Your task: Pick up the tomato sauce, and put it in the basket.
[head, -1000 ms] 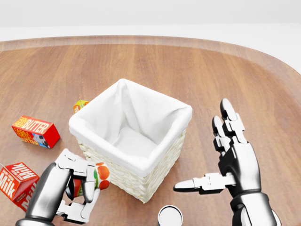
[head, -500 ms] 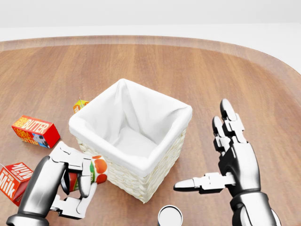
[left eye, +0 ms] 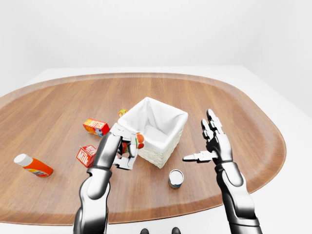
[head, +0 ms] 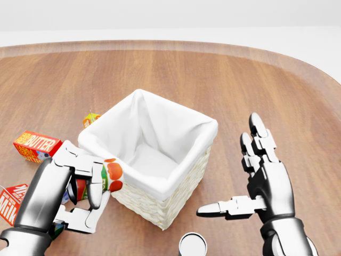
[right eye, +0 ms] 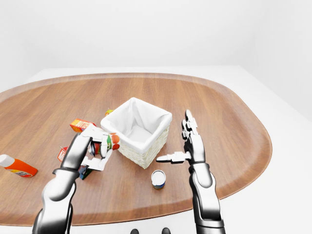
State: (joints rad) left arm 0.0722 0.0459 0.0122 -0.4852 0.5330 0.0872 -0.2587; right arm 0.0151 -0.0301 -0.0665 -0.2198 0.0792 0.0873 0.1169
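The tomato sauce can (head: 109, 177), red and green with tomatoes on its label, is held tilted in my left hand (head: 85, 194), whose fingers are closed round it. It hangs just beside the near left wall of the wicker basket (head: 176, 197), level with the white-lined rim (head: 149, 186). The basket stands in the middle of the wooden table, its white cloth lining showing nothing inside. My right hand (head: 250, 176) is open, fingers spread, to the right of the basket and apart from it.
A butter box (head: 36, 146) and a milk carton (head: 13, 200) lie left of the basket. A small orange-green pack (head: 90, 118) sits behind its left corner. A silver-topped can (head: 192, 245) stands below the basket. An orange bottle (left eye: 32, 165) lies at far left.
My left hand has lifted the tomato sauce can a little higher. The right hand has stayed still.
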